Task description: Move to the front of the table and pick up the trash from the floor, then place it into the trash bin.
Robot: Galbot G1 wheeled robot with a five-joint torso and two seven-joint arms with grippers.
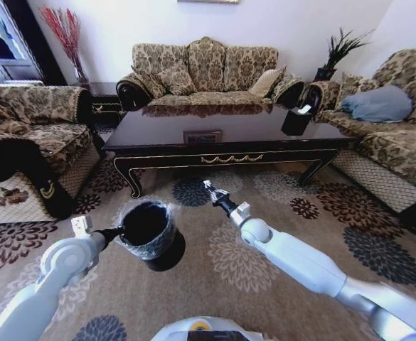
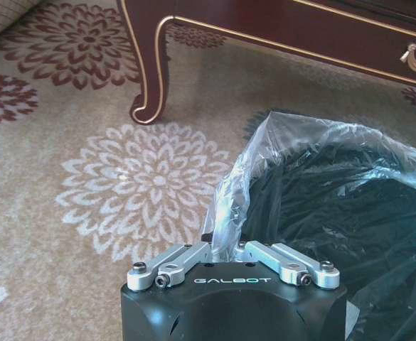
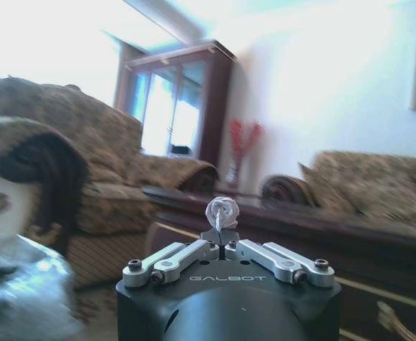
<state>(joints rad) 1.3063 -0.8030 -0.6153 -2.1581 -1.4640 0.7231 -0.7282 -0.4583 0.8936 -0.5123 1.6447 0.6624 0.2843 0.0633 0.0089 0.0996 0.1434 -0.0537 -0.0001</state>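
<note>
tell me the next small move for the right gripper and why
Probably swing the right gripper toward the robot's left until it is over the mouth of the trash bin. It is shut on a crumpled white paper piece and sits in the air beside the bin, not above it. The left gripper is clamped on the bin's liner rim, holding the bin off the carpet.
</note>
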